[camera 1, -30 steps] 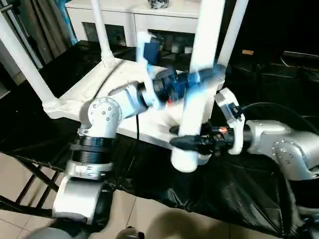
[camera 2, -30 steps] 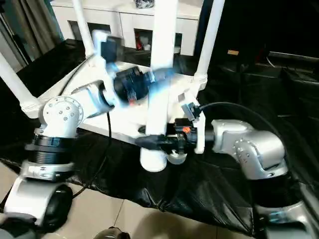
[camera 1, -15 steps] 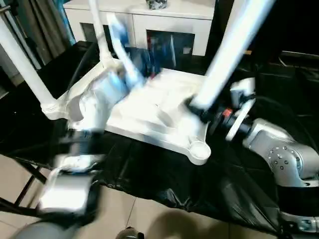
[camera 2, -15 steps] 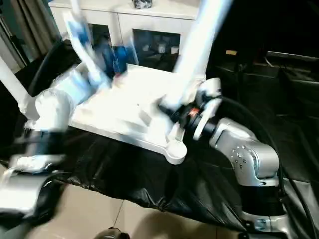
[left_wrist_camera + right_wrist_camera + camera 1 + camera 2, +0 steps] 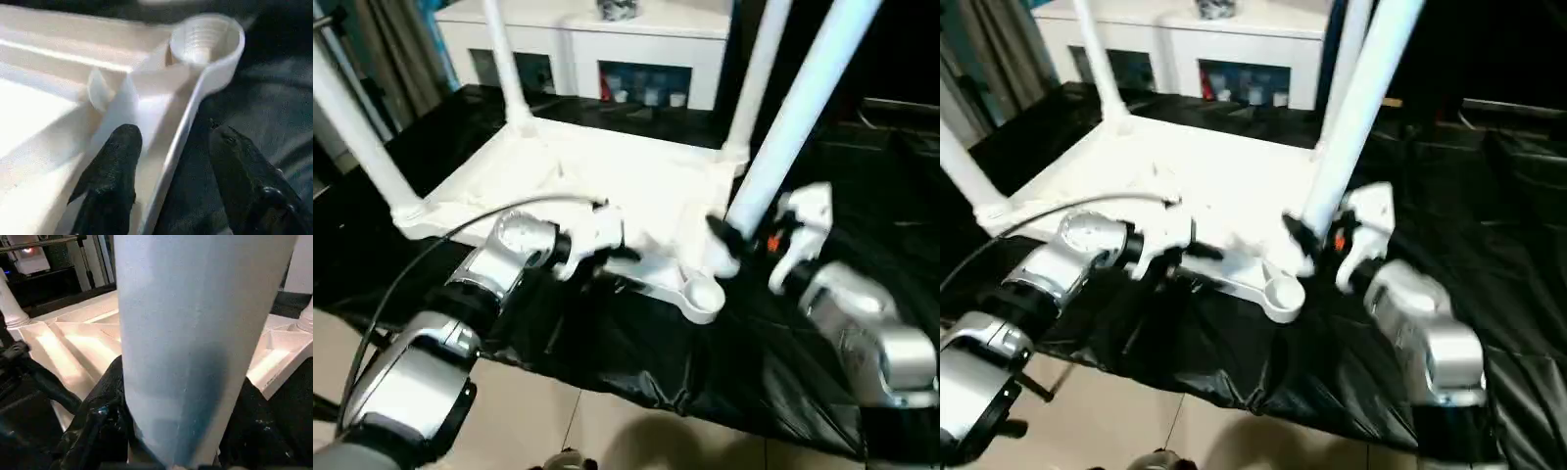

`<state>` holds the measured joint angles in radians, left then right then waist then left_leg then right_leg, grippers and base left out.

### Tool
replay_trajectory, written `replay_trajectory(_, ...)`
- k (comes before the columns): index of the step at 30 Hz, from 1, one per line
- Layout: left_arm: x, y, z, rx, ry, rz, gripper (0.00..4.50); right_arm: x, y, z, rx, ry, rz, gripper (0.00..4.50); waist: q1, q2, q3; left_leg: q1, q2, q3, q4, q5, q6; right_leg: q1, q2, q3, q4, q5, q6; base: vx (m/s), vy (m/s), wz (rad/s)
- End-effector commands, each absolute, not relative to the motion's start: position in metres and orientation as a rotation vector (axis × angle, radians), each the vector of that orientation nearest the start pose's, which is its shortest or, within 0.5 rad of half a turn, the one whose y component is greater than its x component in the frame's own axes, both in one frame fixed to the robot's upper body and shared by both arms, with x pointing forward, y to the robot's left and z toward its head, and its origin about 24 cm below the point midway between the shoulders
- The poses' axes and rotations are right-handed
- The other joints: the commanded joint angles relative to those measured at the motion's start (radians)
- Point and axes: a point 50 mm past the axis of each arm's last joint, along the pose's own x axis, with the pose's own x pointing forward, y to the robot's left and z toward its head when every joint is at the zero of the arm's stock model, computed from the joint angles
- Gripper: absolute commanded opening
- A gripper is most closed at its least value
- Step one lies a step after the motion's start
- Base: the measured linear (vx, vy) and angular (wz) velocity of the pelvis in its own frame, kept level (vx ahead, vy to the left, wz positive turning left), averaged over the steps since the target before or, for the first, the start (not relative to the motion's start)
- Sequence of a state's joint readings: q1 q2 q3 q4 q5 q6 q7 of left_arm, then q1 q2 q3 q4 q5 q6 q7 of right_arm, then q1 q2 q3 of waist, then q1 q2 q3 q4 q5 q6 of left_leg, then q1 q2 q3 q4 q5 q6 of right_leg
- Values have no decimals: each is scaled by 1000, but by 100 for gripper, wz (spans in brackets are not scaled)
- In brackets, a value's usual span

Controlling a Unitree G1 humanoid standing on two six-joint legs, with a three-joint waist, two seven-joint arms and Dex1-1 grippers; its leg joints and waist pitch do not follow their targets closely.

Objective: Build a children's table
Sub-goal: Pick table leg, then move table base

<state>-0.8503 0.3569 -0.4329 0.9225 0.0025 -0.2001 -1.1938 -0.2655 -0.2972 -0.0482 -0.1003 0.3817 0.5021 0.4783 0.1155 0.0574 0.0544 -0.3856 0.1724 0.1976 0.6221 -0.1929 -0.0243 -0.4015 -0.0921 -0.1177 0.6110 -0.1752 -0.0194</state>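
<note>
Tabletop (image 5: pixel 607 171) upside down on black-draped surface (image 5: pixel 773 343), three legs seated; empty corner socket (image 5: pixel 703 292) nearest. Fourth leg (image 5: pixel 793 117) clenched low in right hand (image 5: pixel 729 245): stiff, light, slick tube. Left hand (image 5: pixel 168 161) straddles tabletop rim, unclenched.

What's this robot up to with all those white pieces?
It is putting together a white plastic children's table. The rectangular tabletop lies upside down on a black-covered surface, with three white tubular legs already standing in its corner sockets. The right gripper holds the fourth white tubular leg, tilted, just above the empty round socket at the near corner. The left gripper has its black fingers astride the tabletop's near edge beside that socket, seemingly to steady it.
</note>
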Motion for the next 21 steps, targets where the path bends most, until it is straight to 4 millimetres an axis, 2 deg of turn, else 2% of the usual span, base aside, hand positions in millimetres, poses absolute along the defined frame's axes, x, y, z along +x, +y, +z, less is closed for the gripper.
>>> replay_trajectory(1, 352, 118, 78, 717, 345, -1414, 198, 288, -161, 109, 76, 82, 579, 188, -6, 2, -79, 23, 61, -41, -81, -212, -18, 57, -84, 66, -80, -210, -144, 0, 0, 0)
replay_trajectory(3, 353, 118, 76, 750, 352, -1398, 174, 287, -162, 110, 72, 79, 578, 188, -8, 2, -80, 21, 62, -43, -81, -211, -16, 61, -86, 66, -77, -197, -151, 0, 0, 0)
replay_trajectory(5, 355, 118, 74, 778, 352, -1386, 163, 286, -162, 110, 67, 77, 577, 188, -9, 8, -81, 22, 63, -43, -79, -202, -10, 59, -86, 66, -75, -178, -165, 0, 0, 0)
replay_trajectory(7, 356, 118, 72, 777, 362, -1376, 137, 285, -163, 110, 64, 78, 576, 188, -13, 7, -82, 20, 59, -41, -76, -199, -1, 64, -84, 65, -77, -163, -173, 0, 0, 0)
replay_trajectory(9, 357, 118, 71, 779, 366, -1368, 123, 284, -163, 110, 61, 80, 579, 188, -14, 13, -82, 19, 59, -41, -75, -195, 9, 64, -84, 65, -78, -158, -179, 0, 0, 0)
replay_trajectory(10, 357, 119, 69, 796, 383, -1369, 115, 283, -162, 109, 53, 83, 582, 188, -17, 10, -81, 18, 57, -40, -74, -195, 16, 63, -82, 63, -80, -163, -180, 0, 0, 0)
replay_trajectory(11, 357, 119, 69, 800, 388, -1369, 103, 282, -162, 109, 52, 83, 582, 188, -16, 11, -82, 18, 58, -41, -74, -195, 18, 65, -84, 63, -79, -178, -179, 0, 0, 0)
replay_trajectory(12, 357, 119, 68, 794, 393, -1373, 103, 282, -163, 109, 51, 83, 581, 188, -16, 18, -82, 19, 58, -41, -73, -194, 19, 64, -85, 63, -80, -184, -178, 0, 0, 0)
replay_trajectory(13, 357, 119, 68, 777, 405, -1378, 92, 282, -163, 109, 51, 82, 579, 188, -18, 15, -81, 20, 59, -41, -74, -196, 22, 63, -84, 63, -82, -194, -176, 0, 0, 0)
replay_trajectory(15, 357, 120, 68, 774, 416, -1383, 75, 282, -163, 109, 52, 82, 578, 188, -21, 15, -80, 19, 59, -41, -74, -198, 27, 63, -84, 63, -83, -209, -177, 0, 0, 0)
replay_trajectory(16, 357, 120, 67, 764, 429, -1388, 75, 282, -163, 110, 51, 82, 578, 188, -21, 22, -81, 19, 59, -41, -74, -198, 27, 63, -85, 63, -83, -210, -178, 0, 0, 0)
replay_trajectory(21, 354, 124, 64, 611, 568, -1424, 43, 281, -163, 109, 42, 88, 596, 188, -27, 17, -83, 17, 58, -40, -72, -173, 39, 65, -85, 62, -79, -173, -195, 0, 0, 0)
